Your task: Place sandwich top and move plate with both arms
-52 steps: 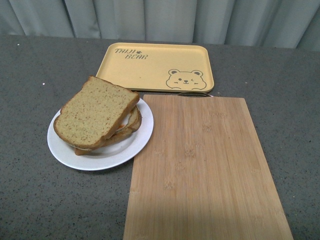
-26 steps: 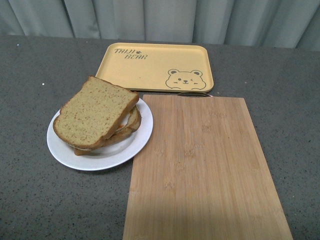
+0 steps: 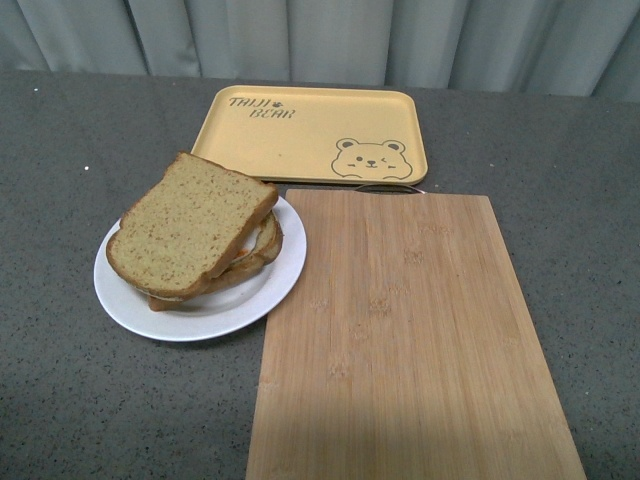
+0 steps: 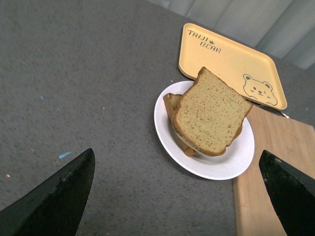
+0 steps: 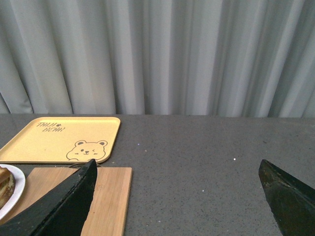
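Observation:
The sandwich top (image 3: 190, 222), a tan speckled bread slice with a darker crust, lies tilted on a stack of slices on the round white plate (image 3: 262, 293). The plate rests on the grey table left of the wooden board. No arm shows in the front view. From the left wrist view the sandwich top (image 4: 210, 113) and plate (image 4: 231, 160) lie ahead of my open left gripper (image 4: 179, 189), well apart from both fingers (image 4: 54, 201). My right gripper (image 5: 179, 191) is open over the grey table and the wooden board's edge, with the yellow tray and part of the plate at the picture's left.
A bamboo cutting board (image 3: 410, 340) lies right of the plate, touching its rim. A yellow bear tray (image 3: 315, 135) sits behind both. Grey curtains (image 5: 157, 54) close off the far edge of the table.

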Tool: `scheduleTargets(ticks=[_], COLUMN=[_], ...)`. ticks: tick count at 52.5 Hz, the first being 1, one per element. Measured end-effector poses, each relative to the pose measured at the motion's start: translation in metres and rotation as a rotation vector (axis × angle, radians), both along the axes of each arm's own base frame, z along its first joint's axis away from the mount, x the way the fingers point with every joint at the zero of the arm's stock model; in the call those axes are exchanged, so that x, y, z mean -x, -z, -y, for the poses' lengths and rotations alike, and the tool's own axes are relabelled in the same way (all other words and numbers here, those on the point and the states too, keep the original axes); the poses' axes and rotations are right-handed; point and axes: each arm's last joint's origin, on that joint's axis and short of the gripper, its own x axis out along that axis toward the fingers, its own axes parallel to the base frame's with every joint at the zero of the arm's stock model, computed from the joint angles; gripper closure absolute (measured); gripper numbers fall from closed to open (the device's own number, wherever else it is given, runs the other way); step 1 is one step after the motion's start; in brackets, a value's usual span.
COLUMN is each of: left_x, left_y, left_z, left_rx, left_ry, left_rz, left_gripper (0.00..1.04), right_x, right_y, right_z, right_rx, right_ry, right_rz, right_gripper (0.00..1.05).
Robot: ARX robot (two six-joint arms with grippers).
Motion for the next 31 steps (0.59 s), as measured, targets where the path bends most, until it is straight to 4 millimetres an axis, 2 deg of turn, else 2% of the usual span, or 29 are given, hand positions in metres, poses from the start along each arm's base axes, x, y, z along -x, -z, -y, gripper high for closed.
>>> scheduleTargets(ticks=[7,13,23,31], left_x=[-0.022,-0.049,-0.085,-0.098], left_y=[0.004,0.015,0.050,0.073], left_z=[0.002,0.004,0.005,0.006], left_rx=[0.169,0.301,0.462,0.492], left_ry=[0.026,0.040,-0.006,-0.031], left_rz=[-0.071,-0.166,-0.364,-0.481], left_gripper=[0.07,0.07,0.07,0.07], right_x=[0.000,0.000,0.000,0.000], right_y=[0.000,0.000,0.000,0.000], right_z=[0.000,0.000,0.000,0.000], right_rx=[0.000,0.000,0.000,0.000], right_ry=[0.000,0.000,0.000,0.000], right_rz=[0.000,0.000,0.000,0.000], right_gripper=[0.09,0.09,0.09,0.09])
